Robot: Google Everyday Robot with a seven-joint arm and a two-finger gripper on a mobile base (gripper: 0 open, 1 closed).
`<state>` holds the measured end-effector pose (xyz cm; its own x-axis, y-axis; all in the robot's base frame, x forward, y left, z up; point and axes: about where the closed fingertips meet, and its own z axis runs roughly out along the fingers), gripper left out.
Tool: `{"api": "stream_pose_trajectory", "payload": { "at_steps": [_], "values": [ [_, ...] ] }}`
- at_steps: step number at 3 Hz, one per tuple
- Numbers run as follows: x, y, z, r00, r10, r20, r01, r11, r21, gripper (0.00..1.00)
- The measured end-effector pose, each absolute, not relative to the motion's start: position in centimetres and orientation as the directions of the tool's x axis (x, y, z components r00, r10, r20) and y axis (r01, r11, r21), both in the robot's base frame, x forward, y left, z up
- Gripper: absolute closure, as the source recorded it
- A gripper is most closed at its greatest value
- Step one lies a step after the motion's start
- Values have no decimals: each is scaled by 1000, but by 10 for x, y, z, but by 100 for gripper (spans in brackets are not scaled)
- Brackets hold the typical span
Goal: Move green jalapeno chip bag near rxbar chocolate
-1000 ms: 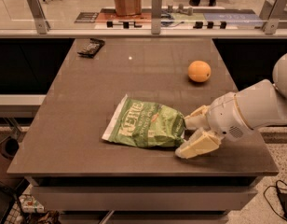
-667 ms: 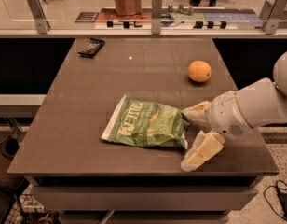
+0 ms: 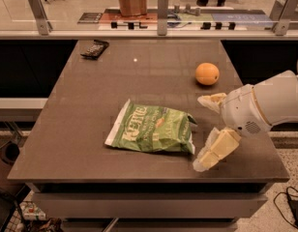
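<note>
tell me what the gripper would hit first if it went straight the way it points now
Likely the green jalapeno chip bag: the gripper, open at the right side of the table, points left at the bag's right end, though its height is unclear.

Arm (image 3: 279,100) behind claw (image 3: 200,133) beside chip bag (image 3: 151,129), past right edge
</note>
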<state>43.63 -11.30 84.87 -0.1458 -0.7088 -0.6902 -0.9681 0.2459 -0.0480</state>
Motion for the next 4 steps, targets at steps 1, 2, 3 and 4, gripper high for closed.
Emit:
{"api": "stream_pose_trajectory", "payload": {
  "at_steps": [1,2,3,4],
  "values": [
    [433,-101,858,-137,-705,-696,-959,271,-85,0],
    [431,-81,859,-124,-698,-705,-946,297,-127,0],
    [441,-59,847,-100,-675,-731,-947,291,-139,0],
    [441,-59,849,-97,-677,-729,-945,293,-147,17]
  ]
}}
